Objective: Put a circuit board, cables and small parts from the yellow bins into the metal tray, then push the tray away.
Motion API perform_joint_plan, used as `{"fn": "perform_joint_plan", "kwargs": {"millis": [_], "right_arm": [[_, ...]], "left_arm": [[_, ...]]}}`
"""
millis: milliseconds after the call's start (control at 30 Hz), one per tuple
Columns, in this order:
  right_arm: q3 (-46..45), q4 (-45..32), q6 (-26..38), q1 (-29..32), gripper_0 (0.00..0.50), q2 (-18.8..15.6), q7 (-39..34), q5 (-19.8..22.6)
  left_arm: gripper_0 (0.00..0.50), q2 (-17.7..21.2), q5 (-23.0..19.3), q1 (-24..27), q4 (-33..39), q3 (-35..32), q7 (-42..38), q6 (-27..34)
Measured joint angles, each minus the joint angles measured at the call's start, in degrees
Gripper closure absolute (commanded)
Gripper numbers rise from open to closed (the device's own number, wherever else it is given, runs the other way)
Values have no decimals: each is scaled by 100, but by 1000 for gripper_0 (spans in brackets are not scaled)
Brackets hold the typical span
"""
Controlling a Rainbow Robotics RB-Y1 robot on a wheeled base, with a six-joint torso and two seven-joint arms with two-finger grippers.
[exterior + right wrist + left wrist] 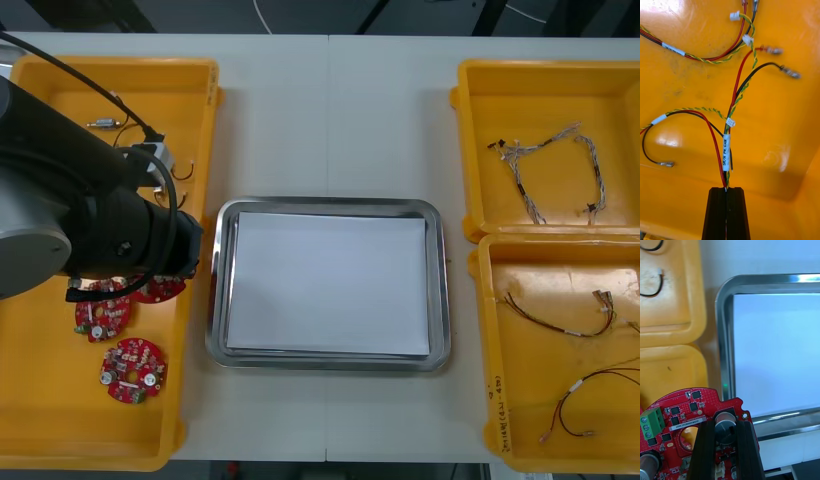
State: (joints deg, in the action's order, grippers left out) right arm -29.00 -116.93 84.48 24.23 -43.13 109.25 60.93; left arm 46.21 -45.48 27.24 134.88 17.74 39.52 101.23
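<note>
Black fingers (705,450) of the left gripper (725,423) clamp a round red circuit board (681,408) over the rim of a left-side yellow bin (673,363), just beside the white-lined metal tray (720,333). The right gripper (727,189), fingers pressed together, pinches a red and yellow cable (726,150) inside a right-side yellow bin (782,112).

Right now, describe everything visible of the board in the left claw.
The board is a round red disc with a notched edge, carrying black chips, a green terminal block, a white label strip, a hole and a metal-topped cylinder. The left claw is shut on it, its fingers flanking the cylinder. It sits beside the tray corner, over the yellow bin.
</note>
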Motion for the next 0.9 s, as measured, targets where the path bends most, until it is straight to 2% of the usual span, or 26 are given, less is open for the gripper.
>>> {"fn": "perform_joint_plan", "kwargs": {"millis": [167,467,600,767,900], "right_arm": [[-364,-228,711,-298,500,0,0,31],[-746,-704,1542,-761,500,0,-3,33],[-864,-902,1883,-957,500,0,-10,33],[-1044,-1220,2452,-1237,500,0,-67,29],[-1150,-1404,2519,-1490,500,0,-100,28]], "left_arm": [[499,-209,200,366,0,590,0,0],[498,-627,504,886,-265,1484,-4,-5],[499,-834,738,990,-592,1753,-7,-169],[498,-904,980,1010,-1000,2165,-13,-604],[497,-904,1049,1010,-1220,2410,-82,-794]]}}
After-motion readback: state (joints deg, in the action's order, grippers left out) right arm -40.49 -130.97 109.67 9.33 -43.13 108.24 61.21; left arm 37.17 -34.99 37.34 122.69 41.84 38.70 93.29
